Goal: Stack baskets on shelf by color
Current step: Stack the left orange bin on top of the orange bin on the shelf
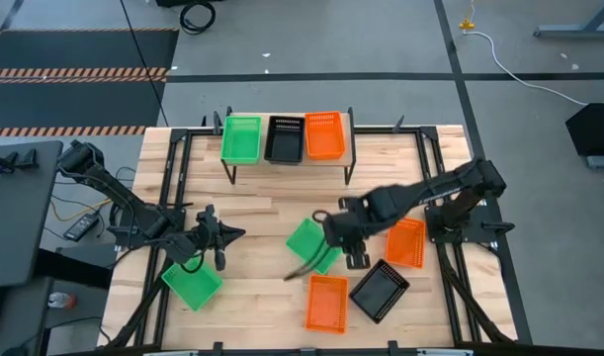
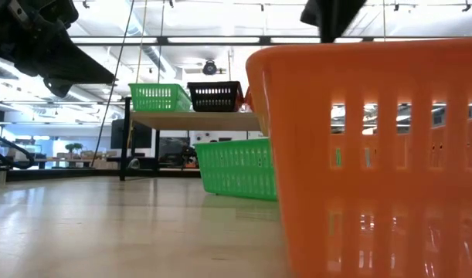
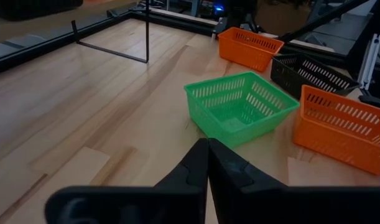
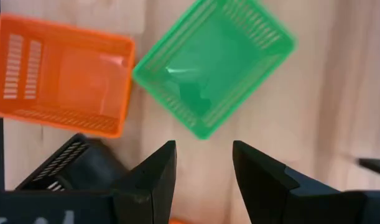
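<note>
The shelf [image 1: 287,124] stands at the far edge with a green basket [image 1: 242,138], a black basket [image 1: 285,138] and an orange basket [image 1: 324,135] side by side on its plank. A second green basket [image 1: 309,244] rests flat on the table's middle. My right gripper [image 1: 329,235] hangs open above its right-hand rim; in the right wrist view [image 4: 203,165] the green basket [image 4: 211,68] lies just beyond the fingertips. My left gripper [image 1: 230,235] is shut, off the table, left of that basket [image 3: 239,107]. A third green basket [image 1: 192,284] lies beneath the left arm.
Near the right arm lie an orange basket [image 1: 326,302], a black basket [image 1: 379,291] and another orange basket [image 1: 405,242]. The near orange one fills the right half of the low view [image 2: 375,154]. Black frame rails [image 1: 173,168] run along both table sides. Bare wood lies between shelf and grippers.
</note>
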